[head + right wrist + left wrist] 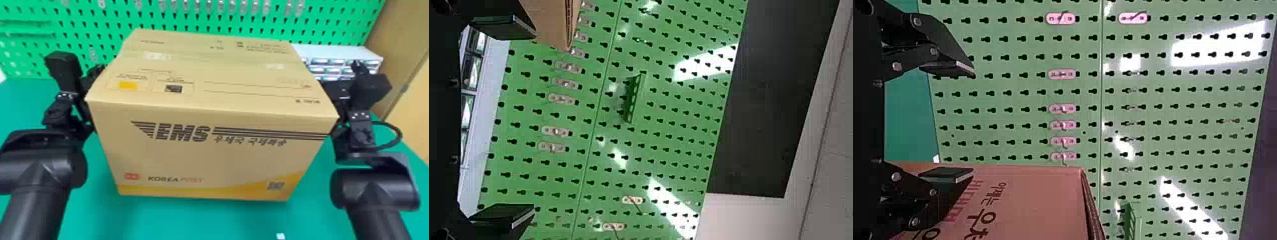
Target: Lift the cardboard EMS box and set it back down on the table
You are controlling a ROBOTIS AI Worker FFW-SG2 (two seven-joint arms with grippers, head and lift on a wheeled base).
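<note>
In the head view, the EMS box (204,159) sits between the left gripper (91,76) and the right gripper (335,89), over the green table (191,220) (whether it touches the tabletop, I can't tell). A pegboard (105,20) stands behind. In the left wrist view, the left gripper (973,122) is open, one finger overlapping the box. In the right wrist view, the right gripper (535,122) has its fingers spread too, the box beside one finger.
</note>
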